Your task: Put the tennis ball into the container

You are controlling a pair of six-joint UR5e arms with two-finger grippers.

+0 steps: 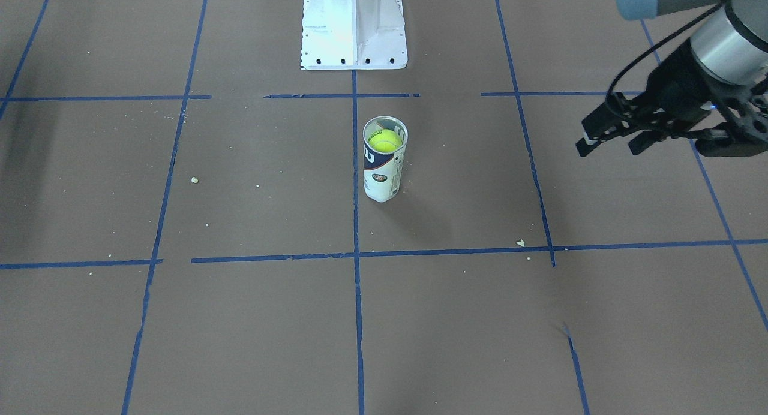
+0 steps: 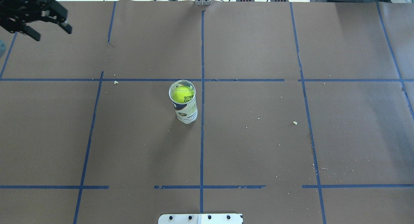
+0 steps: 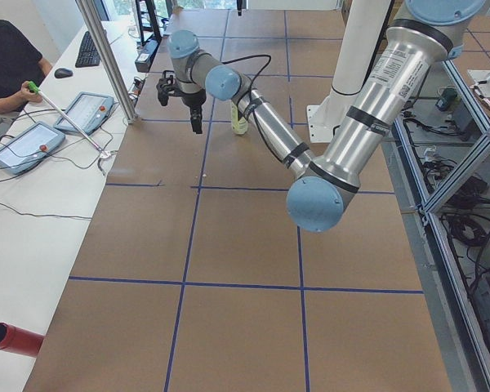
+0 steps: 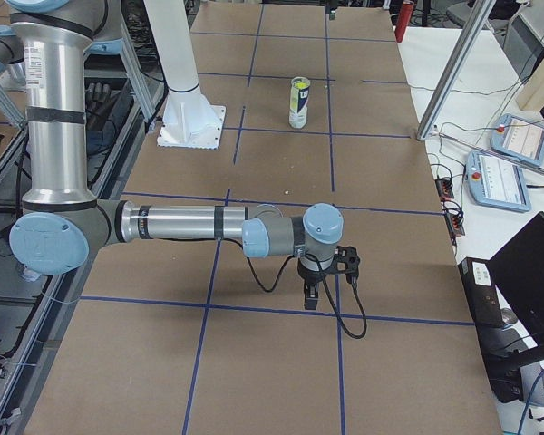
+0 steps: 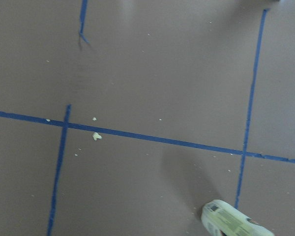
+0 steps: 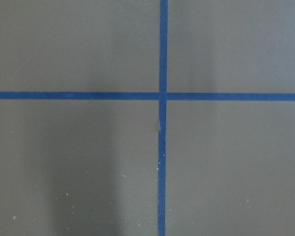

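Observation:
The clear container (image 1: 384, 169) with its white and navy label stands upright near the table's middle, just in front of the robot base. The yellow-green tennis ball (image 1: 385, 141) sits inside it, close below the rim; from overhead the tennis ball (image 2: 183, 94) shows through the container's (image 2: 187, 112) open mouth. My left gripper (image 1: 607, 150) hovers open and empty well off to the robot's left, far from the tube, also seen as the left gripper (image 2: 52, 35) at the far corner. My right gripper (image 4: 326, 294) appears only in the exterior right view, low over the table; it is open.
The white robot base (image 1: 354, 28) stands behind the tube. Blue tape lines grid the brown table (image 2: 258, 136), with small crumbs scattered about. An operator's desk with tablets (image 3: 33, 143) lies beyond the far edge.

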